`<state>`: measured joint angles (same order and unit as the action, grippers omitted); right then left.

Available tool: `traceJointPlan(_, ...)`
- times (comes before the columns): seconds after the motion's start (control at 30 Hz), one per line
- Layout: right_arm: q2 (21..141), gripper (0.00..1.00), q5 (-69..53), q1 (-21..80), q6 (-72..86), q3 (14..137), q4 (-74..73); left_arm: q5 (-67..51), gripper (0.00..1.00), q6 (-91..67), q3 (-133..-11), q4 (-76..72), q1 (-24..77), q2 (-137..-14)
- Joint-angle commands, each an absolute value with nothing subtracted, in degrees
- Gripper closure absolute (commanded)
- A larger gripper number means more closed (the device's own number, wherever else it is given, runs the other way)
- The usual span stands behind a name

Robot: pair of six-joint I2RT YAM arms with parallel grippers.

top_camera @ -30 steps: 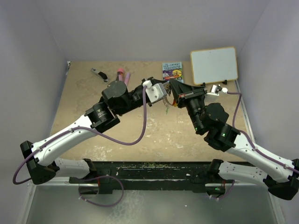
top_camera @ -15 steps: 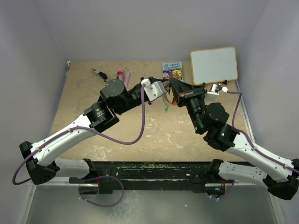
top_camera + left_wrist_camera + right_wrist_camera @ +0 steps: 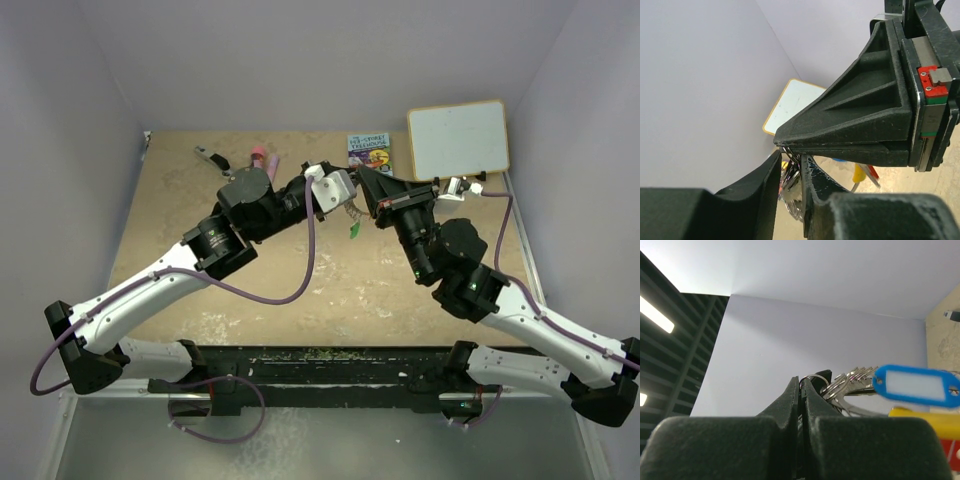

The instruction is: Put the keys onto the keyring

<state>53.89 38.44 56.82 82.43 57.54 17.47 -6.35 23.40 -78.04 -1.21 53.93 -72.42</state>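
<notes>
My right gripper (image 3: 801,382) is shut on a thin silver keyring (image 3: 821,376), held up off the table. A bunch of metal keys (image 3: 855,377) hangs from the keyring, with a blue tag (image 3: 917,385), a yellow tag (image 3: 925,412) and a red one. In the top view both grippers meet above the table's middle, and a green tag (image 3: 354,232) dangles below them. My left gripper (image 3: 791,162) sits right under the right finger (image 3: 855,120). Its jaws stand a narrow gap apart around the hanging keys (image 3: 792,184), which lie against one finger.
A whiteboard (image 3: 458,140) leans at the back right, with a small book (image 3: 369,152) beside it. At the back left lie a black-and-silver tool (image 3: 210,158) and a pink item (image 3: 262,157). Walls close in the table on three sides.
The left gripper has barely moved, but its jaws have narrowed around the keys. The green tag has swung slightly. The right grip is unchanged.
</notes>
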Motion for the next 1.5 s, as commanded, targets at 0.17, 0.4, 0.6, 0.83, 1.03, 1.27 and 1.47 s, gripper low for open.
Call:
traceJointPlan(0.17,53.14,1.00,37.48,56.93,82.08,59.06,21.52,-7.30,0.91,24.20,-79.63,-4.00,53.51,-72.08)
traceJointPlan(0.4,53.17,1.00,37.76,56.95,81.86,59.10,21.35,-9.49,0.96,25.40,-79.97,-1.90,53.44,-71.83)
traceJointPlan(0.6,51.96,0.72,37.40,56.95,78.96,59.38,20.34,-13.30,0.96,26.12,-80.63,2.02,52.91,-71.44)
traceJointPlan(0.83,47.50,0.44,39.70,56.95,70.50,61.68,13.12,-24.64,0.96,24.58,-85.19,10.80,47.16,-72.89)
traceJointPlan(1.03,40.07,0.46,42.05,56.95,55.39,65.04,-0.19,-32.54,0.96,31.52,-92.79,23.00,44.91,-74.55)
traceJointPlan(1.27,36.36,0.48,26.01,56.95,21.52,70.62,-8.57,-42.06,0.96,38.48,-108.09,43.14,44.74,-81.95)
traceJointPlan(1.47,39.19,0.49,12.15,56.92,8.05,75.48,-20.27,-48.55,0.96,41.03,-123.53,60.35,44.96,-90.56)
